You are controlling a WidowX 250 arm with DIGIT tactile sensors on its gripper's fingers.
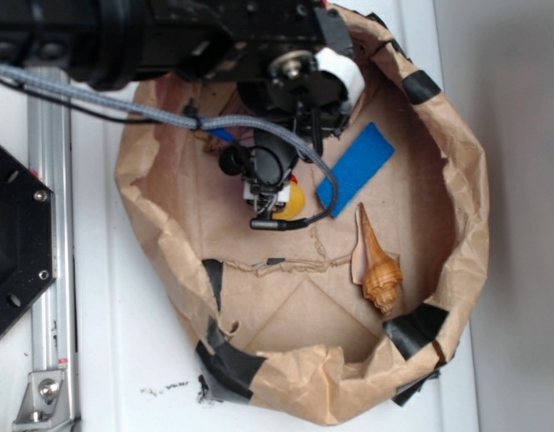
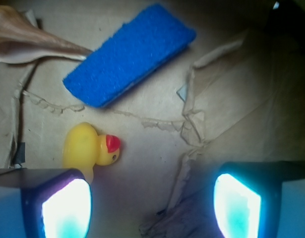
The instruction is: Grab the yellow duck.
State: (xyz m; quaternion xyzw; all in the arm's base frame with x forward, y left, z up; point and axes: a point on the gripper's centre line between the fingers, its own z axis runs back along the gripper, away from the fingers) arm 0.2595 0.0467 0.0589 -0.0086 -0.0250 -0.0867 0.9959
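You have the yellow duck [image 2: 89,147], small and rounded with a red-orange beak, lying on its side on brown paper just below the blue sponge [image 2: 130,53].

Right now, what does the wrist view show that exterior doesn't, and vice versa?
Only wrist: the yellow duck whole, red beak included, lying just ahead of the left-hand finger; both fingers of the gripper wide apart with bare paper between them; the blue sponge unobstructed.

Only exterior: the whole taped paper basin, the arm hanging over it, the metal rail on the white table, the full seashell.

Both: duck, sponge, shell and the brown paper floor. In exterior the duck is mostly hidden under the wrist.
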